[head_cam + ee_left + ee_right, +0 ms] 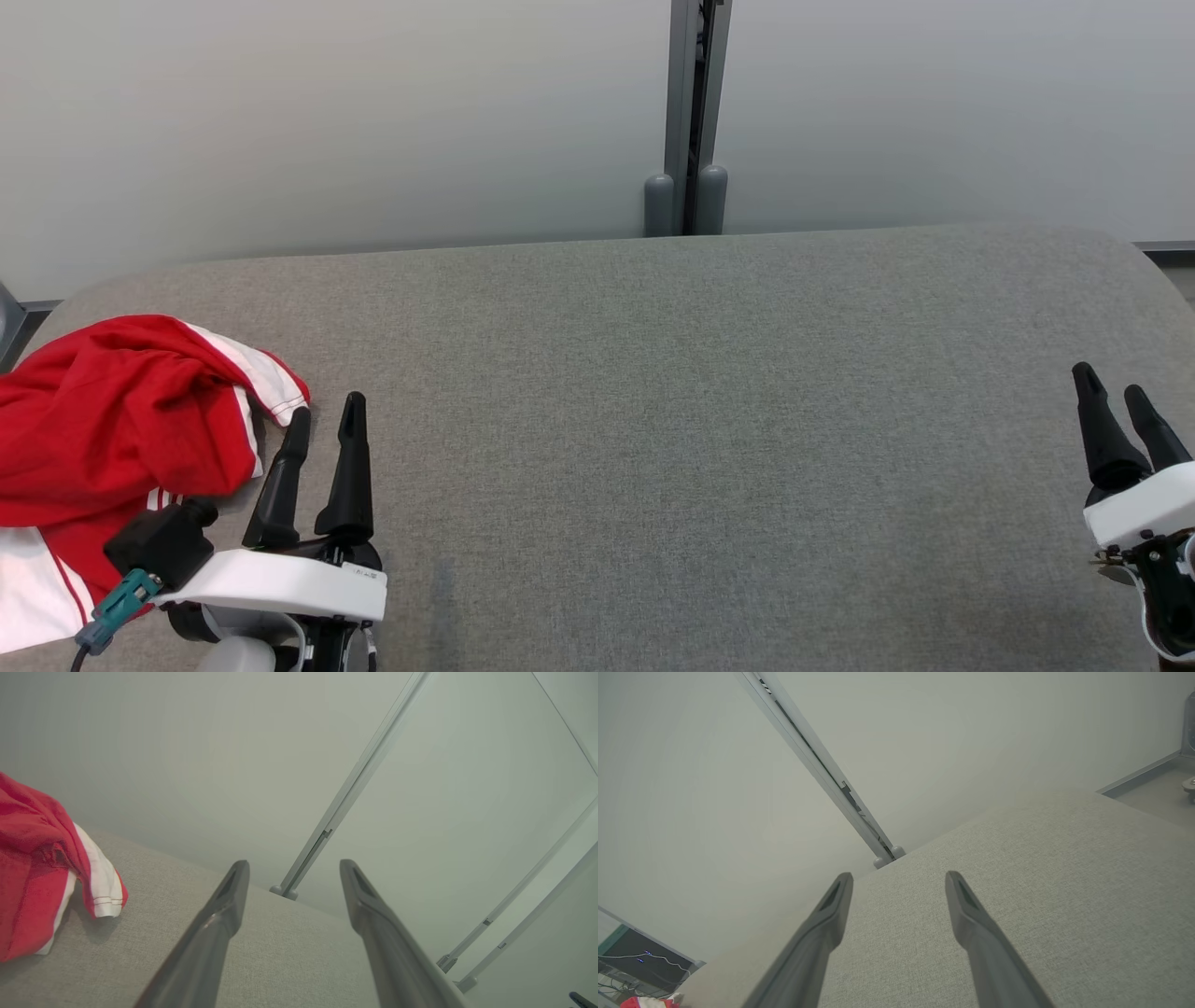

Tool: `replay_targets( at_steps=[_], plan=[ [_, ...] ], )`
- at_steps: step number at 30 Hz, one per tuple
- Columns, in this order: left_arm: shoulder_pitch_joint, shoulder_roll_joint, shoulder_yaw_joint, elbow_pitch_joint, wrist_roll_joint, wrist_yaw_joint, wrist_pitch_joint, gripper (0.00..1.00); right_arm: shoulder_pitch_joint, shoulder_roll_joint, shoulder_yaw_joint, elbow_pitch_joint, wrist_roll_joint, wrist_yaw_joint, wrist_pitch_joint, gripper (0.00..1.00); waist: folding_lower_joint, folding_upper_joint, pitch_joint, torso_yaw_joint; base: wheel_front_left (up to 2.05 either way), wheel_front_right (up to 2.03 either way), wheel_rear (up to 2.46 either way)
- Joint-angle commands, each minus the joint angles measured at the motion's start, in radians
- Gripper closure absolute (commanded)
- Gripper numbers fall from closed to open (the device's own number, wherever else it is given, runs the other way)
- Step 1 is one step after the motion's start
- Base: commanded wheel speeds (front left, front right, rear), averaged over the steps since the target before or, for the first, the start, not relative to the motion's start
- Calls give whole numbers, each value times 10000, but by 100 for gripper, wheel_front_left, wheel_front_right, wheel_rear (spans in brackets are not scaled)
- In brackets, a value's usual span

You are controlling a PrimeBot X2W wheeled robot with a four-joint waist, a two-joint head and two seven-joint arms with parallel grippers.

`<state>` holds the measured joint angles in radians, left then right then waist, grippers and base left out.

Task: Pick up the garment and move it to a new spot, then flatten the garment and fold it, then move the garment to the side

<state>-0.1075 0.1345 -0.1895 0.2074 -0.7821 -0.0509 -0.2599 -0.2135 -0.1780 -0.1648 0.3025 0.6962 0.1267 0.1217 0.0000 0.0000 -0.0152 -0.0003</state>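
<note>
Our left gripper (327, 404) stands with its two dark fingers (350, 467) spread wide, released, gripping nothing. In the left wrist view we see bare cloth and wall between them. Just to its left lies the crumpled red garment with white panels (121, 429). Its white cuff (278, 390) sits close beside the nearer finger but apart from it. Our right gripper (1108, 381), well off to the right, is equally wide and empty, over the grey woven fabric tabletop (653, 420).

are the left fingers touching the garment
Apart. The left wrist view shows bare grey surface between the garment and the left fingers.
</note>
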Motion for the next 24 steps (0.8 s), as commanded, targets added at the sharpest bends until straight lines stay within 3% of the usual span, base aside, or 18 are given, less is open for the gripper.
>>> replay_targets(
  at_steps=[1, 24],
  plan=[
    [-117, 73, 81, -35, 315, 79, -21, 0, -12, -162, 126, -202, -335, 47, -178, 0, 0, 0, -6, 0, 0, 0, 0],
    [-165, 350, 495, 1207, 2405, 450, 91, 0, 717, 150, 1518, -1137, -2993, 50, -1647, 0, 0, 0, -154, -10, 0, 0, 0]
  ],
)
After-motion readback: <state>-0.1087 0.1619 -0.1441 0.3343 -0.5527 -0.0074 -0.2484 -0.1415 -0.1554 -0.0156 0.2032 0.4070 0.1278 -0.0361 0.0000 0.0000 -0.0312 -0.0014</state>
